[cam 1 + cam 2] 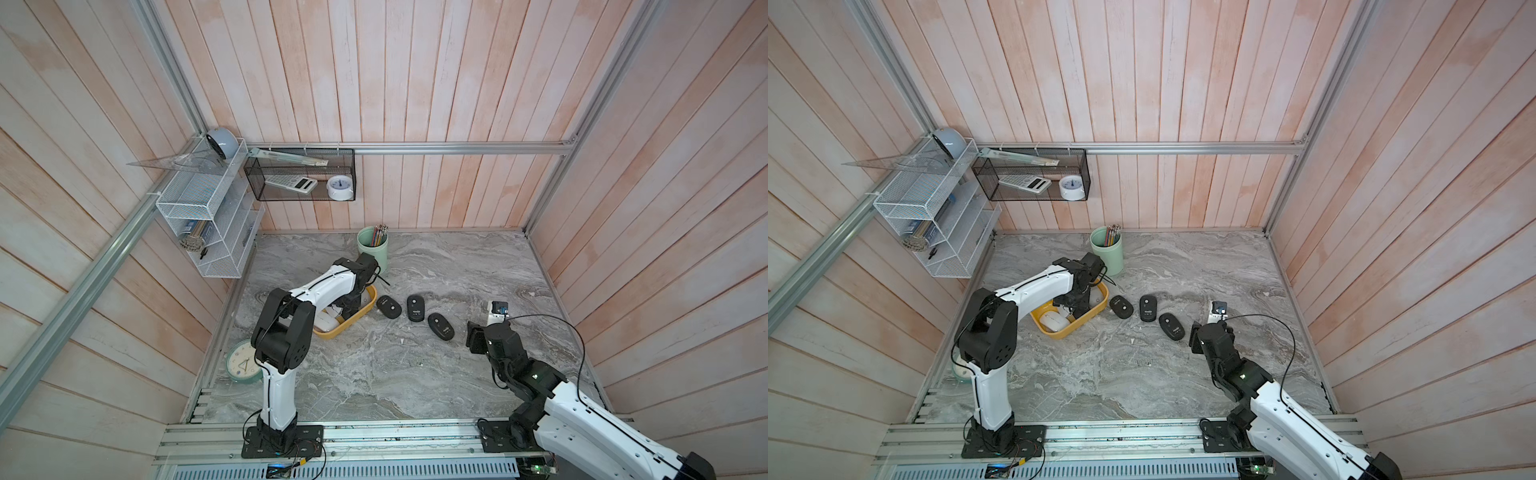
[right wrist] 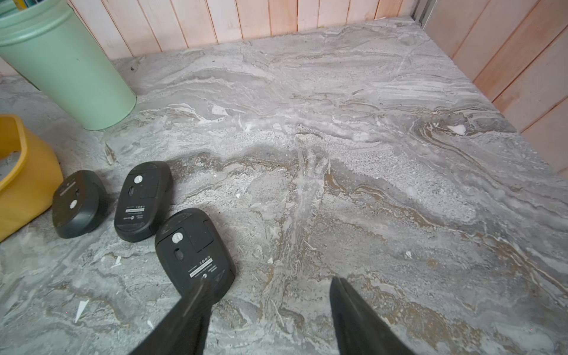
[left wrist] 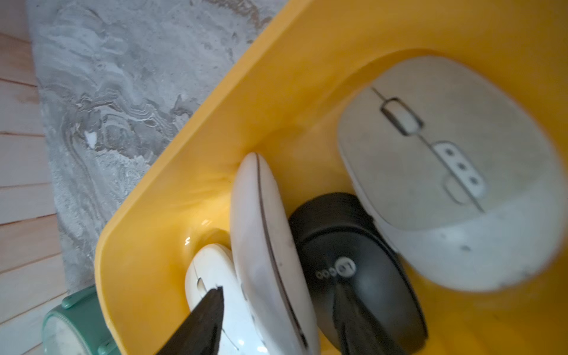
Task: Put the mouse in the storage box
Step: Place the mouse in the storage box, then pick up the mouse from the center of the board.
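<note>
We see the storage box (image 1: 358, 318), a shallow yellow tub, on the left part of the grey marbled tabletop (image 1: 415, 374), with the left arm reaching down into it. In the left wrist view four mice lie inside:
- a grey mouse (image 3: 445, 172) with a three-dot button behind its wheel
- a black mouse (image 3: 353, 270) whose white logo is too blurred for us to read with confidence
- a slim white mouse (image 3: 264, 246) standing on its edge
- a small white mouse (image 3: 209, 273) in the corner

The left gripper (image 3: 278, 289) hangs over them with its jaws well parted. The slim white mouse stands between them with a gap on either side, so nothing is gripped.

Three more black mice lie belly-up on the tabletop in a row. The box-side mouse (image 1: 389, 306) is just beside the tub's wall, then comes the middle mouse (image 1: 414, 307), then the outer mouse (image 1: 441, 326). The middle and outer undersides carry white label strips, but the print is too small for us to read.

The right gripper (image 2: 269, 282) is near the outer mouse with its jaws spread and only bare tabletop between them. One finger overlaps that mouse in the wrist view, but it is above the mouse and does not touch it.

Behind the box stands a mint-green cup (image 1: 372, 249) of coloured pencils.
</note>
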Robot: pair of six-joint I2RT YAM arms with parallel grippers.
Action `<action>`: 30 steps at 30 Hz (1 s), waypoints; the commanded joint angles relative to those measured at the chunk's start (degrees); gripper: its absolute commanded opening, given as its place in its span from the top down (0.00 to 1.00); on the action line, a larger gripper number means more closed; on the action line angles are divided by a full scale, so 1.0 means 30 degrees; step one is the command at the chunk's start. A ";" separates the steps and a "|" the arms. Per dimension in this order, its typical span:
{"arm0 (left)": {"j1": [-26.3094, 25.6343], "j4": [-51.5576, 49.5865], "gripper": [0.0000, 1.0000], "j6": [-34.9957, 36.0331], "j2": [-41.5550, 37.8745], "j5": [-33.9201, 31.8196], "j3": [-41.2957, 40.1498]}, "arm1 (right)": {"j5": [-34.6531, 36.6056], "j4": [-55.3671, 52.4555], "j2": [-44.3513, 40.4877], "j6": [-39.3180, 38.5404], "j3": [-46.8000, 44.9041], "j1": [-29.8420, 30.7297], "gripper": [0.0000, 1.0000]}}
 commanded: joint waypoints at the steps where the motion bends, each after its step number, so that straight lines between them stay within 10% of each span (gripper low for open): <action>1: 0.0329 0.2119 0.32 -0.0664 -0.3438 0.2834 -0.1387 | -0.0443 0.0021 0.1733 0.0352 0.1541 -0.0078 0.34; 10: 0.2804 0.3276 0.21 -0.1400 -1.3599 0.4198 -0.5101 | -0.4046 -0.0848 1.0281 -0.1450 0.7725 -0.0078 0.31; 16: 0.3184 0.1079 0.11 -0.0023 -1.9646 0.0870 -0.4326 | -0.8335 -0.2628 1.5178 -0.1643 1.2410 -0.0029 0.31; 30: 0.3189 0.3544 0.00 0.2651 -2.6814 -0.2147 -0.8723 | -1.0690 -0.5156 2.2239 -0.1178 1.9267 0.1317 0.26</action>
